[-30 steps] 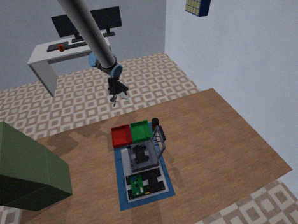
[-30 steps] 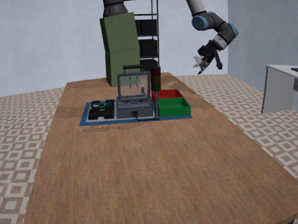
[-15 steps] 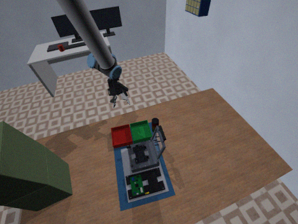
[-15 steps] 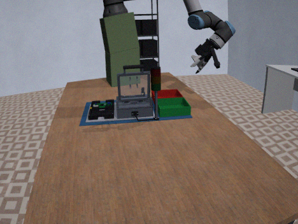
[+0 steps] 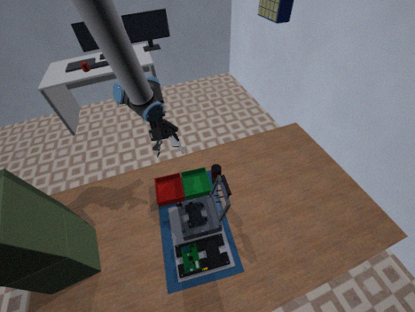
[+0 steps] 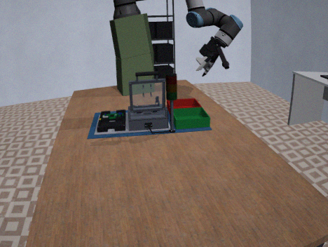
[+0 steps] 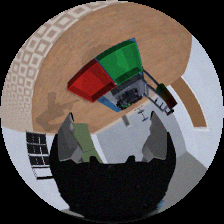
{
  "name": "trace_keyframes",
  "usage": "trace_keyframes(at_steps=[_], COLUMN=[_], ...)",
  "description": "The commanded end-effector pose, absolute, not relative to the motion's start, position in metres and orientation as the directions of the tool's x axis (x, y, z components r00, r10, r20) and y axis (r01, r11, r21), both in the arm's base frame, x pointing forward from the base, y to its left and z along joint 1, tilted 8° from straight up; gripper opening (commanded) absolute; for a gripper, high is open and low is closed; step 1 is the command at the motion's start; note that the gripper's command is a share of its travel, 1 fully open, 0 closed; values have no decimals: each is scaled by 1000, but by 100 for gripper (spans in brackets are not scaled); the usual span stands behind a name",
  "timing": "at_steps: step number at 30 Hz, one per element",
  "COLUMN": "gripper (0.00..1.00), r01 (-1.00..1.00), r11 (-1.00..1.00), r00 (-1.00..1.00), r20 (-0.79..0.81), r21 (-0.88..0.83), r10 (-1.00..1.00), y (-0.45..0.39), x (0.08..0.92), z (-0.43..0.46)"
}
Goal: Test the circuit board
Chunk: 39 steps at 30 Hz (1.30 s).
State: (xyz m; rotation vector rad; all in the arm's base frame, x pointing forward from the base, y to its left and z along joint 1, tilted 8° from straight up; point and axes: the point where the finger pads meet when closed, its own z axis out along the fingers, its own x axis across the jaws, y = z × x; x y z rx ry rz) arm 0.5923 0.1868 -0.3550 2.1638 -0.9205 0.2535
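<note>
— Where the blue mat's left end lies, what's there?
— The green rectangular circuit board (image 5: 191,258) (image 6: 113,116), in the black tray (image 5: 215,253) (image 6: 111,127), near its edge.
— And right?
— The black two-jaw gripper (image 5: 165,133) (image 6: 204,67) (image 7: 111,112), fully open, holding nothing, high above the bins, well apart.

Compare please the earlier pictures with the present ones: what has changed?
The open gripper has moved toward the red bin and green bin, leftward in the exterior view. Nothing was taken hold of or let go. The circuit board stayed in its tray, the tester's lid stayed raised, and both bins stayed in place.
</note>
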Motion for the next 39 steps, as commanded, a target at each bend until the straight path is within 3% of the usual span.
trace_keyframes(at_steps=[1, 39], gripper=[100, 100], r01=[-667, -397], r11=[-503, -858], r00=[741, 918], r20=[413, 148], r21=[550, 325], r10=[-530, -369], y=[165, -83], x=[588, 528], z=[-346, -236])
